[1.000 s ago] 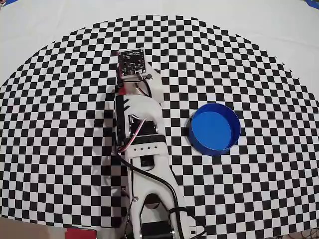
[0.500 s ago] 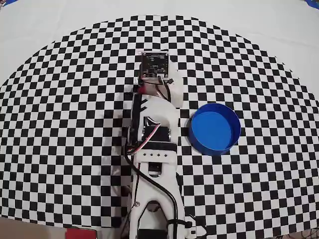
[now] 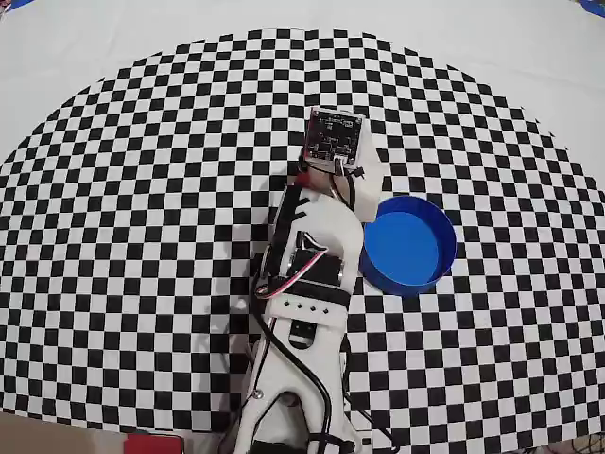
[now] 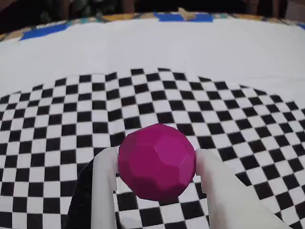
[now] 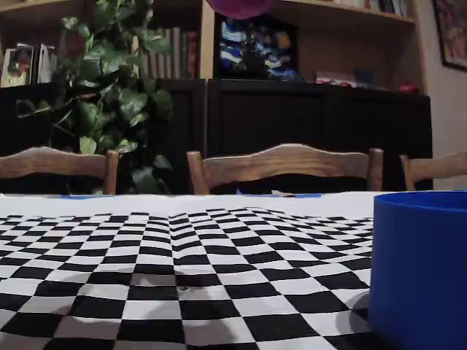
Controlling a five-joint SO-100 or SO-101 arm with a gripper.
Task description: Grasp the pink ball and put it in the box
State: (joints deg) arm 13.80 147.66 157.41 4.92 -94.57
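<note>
In the wrist view the pink ball, faceted and magenta, sits between my two white fingers and hangs above the checkered cloth. My gripper is shut on it. The fixed view shows only the ball's underside at the top edge, high over the table. From overhead, the arm reaches up from the bottom edge, and its wrist camera board hides the ball and the jaws. The box is a round blue tub just right of the wrist, also seen at the right in the fixed view.
A black-and-white checkered cloth covers the table, with plain white cloth beyond it. Wooden chair backs, a leafy plant and dark shelving stand behind the table's far edge.
Over the last second the arm has swung to the right in the overhead view, bringing the wrist from left of centre to just beside the blue box's upper left rim.
</note>
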